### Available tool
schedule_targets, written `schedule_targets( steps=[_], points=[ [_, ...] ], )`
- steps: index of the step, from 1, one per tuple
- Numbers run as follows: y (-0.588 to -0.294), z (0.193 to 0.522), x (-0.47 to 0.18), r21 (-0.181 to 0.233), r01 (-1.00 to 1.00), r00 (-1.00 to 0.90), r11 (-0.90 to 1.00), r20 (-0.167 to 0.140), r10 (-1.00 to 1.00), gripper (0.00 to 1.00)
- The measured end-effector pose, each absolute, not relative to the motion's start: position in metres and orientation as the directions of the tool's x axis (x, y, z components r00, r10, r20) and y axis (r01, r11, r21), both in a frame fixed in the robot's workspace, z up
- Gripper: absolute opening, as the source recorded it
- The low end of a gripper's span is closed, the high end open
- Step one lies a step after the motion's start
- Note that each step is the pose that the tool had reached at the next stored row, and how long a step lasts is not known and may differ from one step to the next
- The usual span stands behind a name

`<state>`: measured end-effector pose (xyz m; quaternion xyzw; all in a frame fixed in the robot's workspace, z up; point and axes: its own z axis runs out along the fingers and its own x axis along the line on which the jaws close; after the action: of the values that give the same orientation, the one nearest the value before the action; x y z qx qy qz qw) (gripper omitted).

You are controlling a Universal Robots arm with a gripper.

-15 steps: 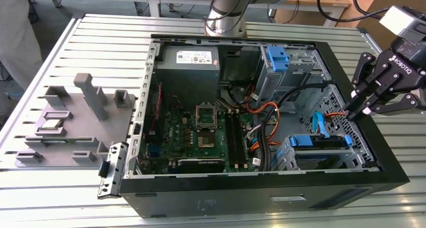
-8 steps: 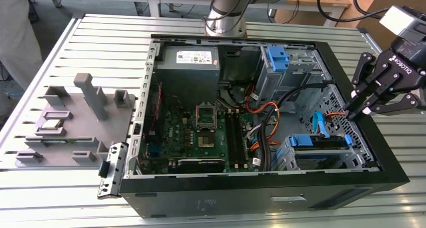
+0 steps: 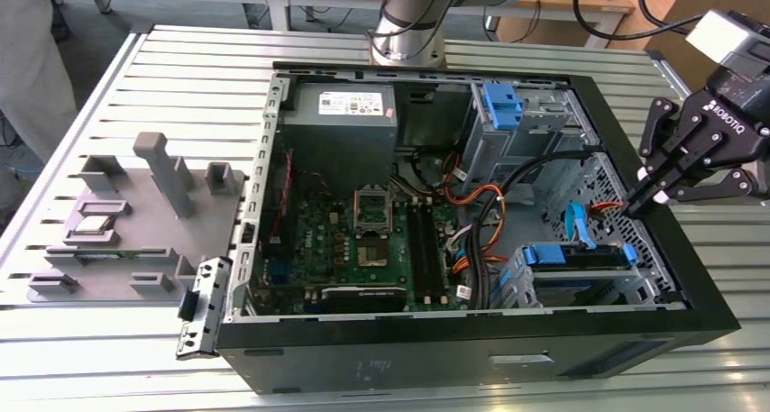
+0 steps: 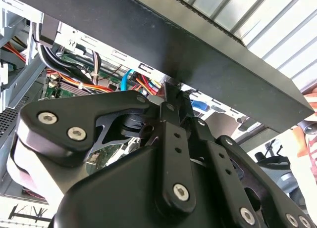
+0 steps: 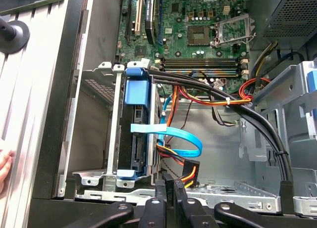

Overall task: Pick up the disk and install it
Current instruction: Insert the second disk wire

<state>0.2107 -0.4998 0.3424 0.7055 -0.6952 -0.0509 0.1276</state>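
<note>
The black two-fingered robot gripper (image 3: 655,196) hangs at the exterior view's right, over the edge of the open black computer tower case (image 3: 481,358), fingertips drawn together into a narrow point with nothing held between them; in the second wrist view the black linkages (image 4: 168,139) also converge, so it reads as closed and empty. The disk (image 3: 578,270), a flat drive clipped in a blue plastic carrier frame, sits in the metal drive cage (image 3: 520,281) in the case's lower corner on the exterior view's right, just below and slightly toward that view's left of the fingertips. In the first wrist view the disk (image 5: 137,134) stands on edge in the cage, its long axis running away from the gripper toward the green motherboard (image 5: 198,30). A light blue ribbon cable (image 5: 168,136) crosses just beside it. Its label is hidden, so whether it is fully seated is hard to judge. A person's hand (image 5: 4,169) rests on the slatted metal table (image 3: 180,87) outside the case.
</note>
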Motion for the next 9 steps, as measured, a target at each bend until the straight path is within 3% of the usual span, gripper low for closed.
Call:
schedule_targets(
  steps=[9],
  points=[
    [-0.4998, 0.3423, 0.2089, 0.249, -0.968, 0.028, -0.001, 0.106, -0.994, 0.18]
  ],
)
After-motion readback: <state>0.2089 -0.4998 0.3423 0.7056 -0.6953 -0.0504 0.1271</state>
